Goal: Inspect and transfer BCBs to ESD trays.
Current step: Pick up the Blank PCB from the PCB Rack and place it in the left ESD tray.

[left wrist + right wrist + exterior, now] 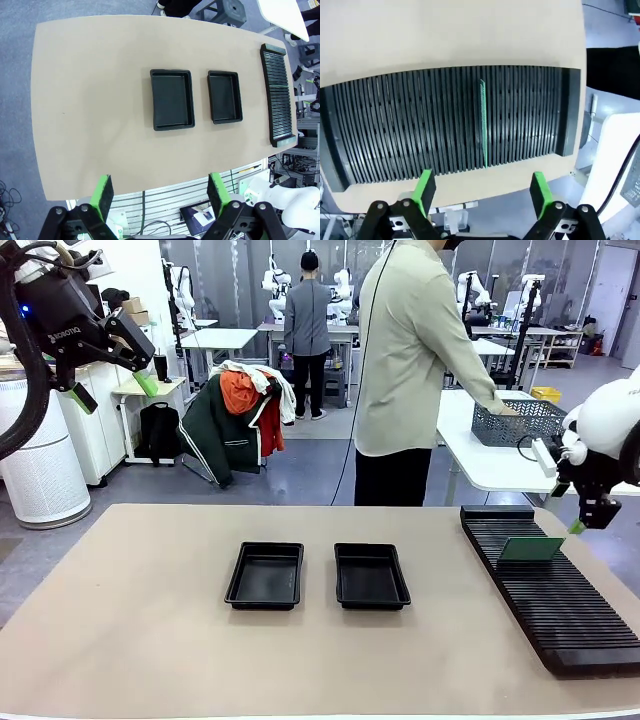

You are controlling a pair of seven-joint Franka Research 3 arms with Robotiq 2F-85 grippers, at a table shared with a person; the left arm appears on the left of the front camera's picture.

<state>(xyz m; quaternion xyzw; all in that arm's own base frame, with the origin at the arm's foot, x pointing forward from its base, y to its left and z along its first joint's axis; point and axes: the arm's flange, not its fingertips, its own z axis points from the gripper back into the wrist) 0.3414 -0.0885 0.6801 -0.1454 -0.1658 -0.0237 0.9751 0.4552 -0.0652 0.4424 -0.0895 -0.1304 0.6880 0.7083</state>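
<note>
One green BCB [532, 548] stands on edge in a slot of the long black ribbed rack [545, 590]; in the right wrist view the BCB [483, 122] shows as a thin green line. My right gripper [482, 189] hangs open just above its right end, fingers apart, nothing held; in the front view that gripper [585, 525] sits beside the board's top corner. Two black ESD trays [266, 575] [370, 575] lie side by side mid-table, both bare. My left gripper [112, 392] is raised high at the far left, open, with the trays [171, 99] [225, 96] far below it.
A person [415, 370] stands at the table's far side, one hand on a grey mesh basket [517, 422] on a white side table. The tan table top [130, 620] is bare left of the trays.
</note>
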